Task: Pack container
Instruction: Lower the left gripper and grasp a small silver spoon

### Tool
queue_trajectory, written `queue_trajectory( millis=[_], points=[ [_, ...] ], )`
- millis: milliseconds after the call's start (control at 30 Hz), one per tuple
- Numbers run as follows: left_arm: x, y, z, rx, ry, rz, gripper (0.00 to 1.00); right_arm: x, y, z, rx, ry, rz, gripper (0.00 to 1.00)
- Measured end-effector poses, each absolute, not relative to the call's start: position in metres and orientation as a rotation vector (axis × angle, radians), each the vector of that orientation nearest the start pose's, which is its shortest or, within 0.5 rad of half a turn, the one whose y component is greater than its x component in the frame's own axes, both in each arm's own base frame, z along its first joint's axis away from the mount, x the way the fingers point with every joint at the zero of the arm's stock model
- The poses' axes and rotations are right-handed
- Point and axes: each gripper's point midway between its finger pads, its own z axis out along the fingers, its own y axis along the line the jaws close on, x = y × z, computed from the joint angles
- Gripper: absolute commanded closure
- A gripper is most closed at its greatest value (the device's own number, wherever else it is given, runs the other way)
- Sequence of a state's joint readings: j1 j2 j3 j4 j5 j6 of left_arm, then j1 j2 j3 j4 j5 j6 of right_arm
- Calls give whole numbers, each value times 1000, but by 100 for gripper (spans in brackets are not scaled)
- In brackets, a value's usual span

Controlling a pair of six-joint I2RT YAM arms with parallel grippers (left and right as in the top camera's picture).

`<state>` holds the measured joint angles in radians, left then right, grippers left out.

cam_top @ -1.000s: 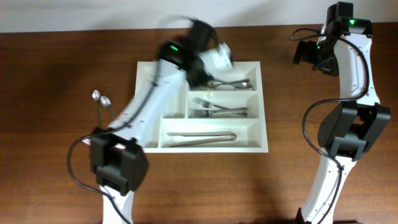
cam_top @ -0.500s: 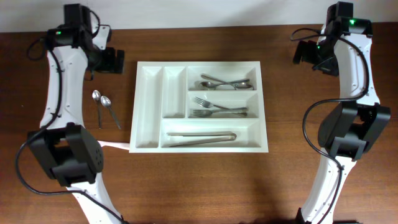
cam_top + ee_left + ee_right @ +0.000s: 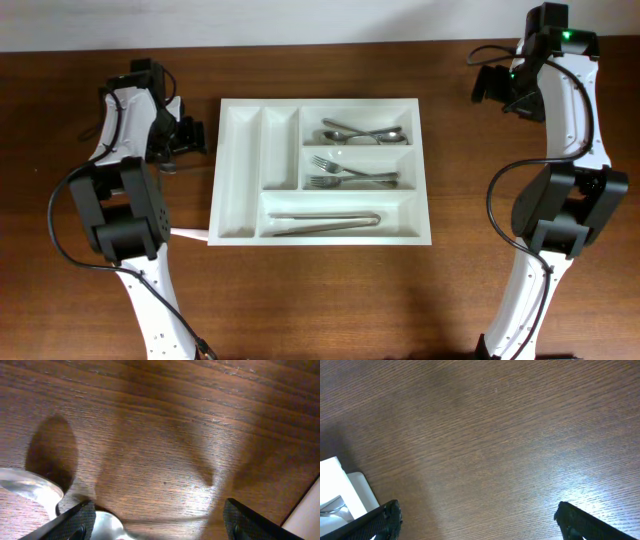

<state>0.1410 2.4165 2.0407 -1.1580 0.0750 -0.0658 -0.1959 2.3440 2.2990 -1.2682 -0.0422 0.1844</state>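
While both arms hang over the brown desk (image 3: 330, 300), the white tray (image 3: 237, 165) lies flat at its middle, between them. Its three long compartments hold cutlery: spoons (image 3: 365, 132) in the far one, forks (image 3: 350, 172) in the middle one, and tongs (image 3: 325, 219) in the near one, which runs along the tray's front edge. The two narrow upright compartments are on the tray's left side.

The left arm bends down just beside the tray's left wall. Its wrist camera shows the left fingers (image 3: 80, 519) spread wide apart, with a spoon's bowl between them. They sit low over the wood, and the shiny bowls of two loose spoons (image 3: 30, 489) lie right by one fingertip. I cannot tell whether the fingertip touches them. A sliver of the tray's rim shows at the corner of that view.

The right arm reaches toward the far right of the desk, well apart from the tray. The right fingers (image 3: 377, 522) are also spread wide, with only bare wood between them. A white corner shows at the left edge of that view.
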Motion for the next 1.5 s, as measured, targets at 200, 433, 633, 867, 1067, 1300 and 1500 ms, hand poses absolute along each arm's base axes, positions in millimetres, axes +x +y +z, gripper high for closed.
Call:
queue_trajectory(
  millis=[200, 433, 633, 867, 1067, 1300, 1500],
  points=[
    [472, 59, 9, -352, 3085, -113, 15, 506, -93, 114, 538, 2833, 59, 1],
    [470, 65, 9, -316, 3095, -71, 15, 506, -93, 114, 538, 2833, 59, 1],
    [447, 62, 9, -128, 3199, -76, 16, 506, -93, 114, 538, 2833, 59, 1],
    [427, 62, 11, 16, 3280, -79, 32, 506, -93, 114, 538, 2833, 58, 1],
    [435, 64, 10, -20, 3249, -60, 38, 506, -93, 114, 537, 2833, 59, 1],
    [453, 63, 9, -343, 3162, -88, 38, 506, -93, 114, 538, 2833, 59, 1],
    [456, 63, 9, -551, 3123, -114, 39, 506, -93, 114, 538, 2833, 59, 1]
  ],
)
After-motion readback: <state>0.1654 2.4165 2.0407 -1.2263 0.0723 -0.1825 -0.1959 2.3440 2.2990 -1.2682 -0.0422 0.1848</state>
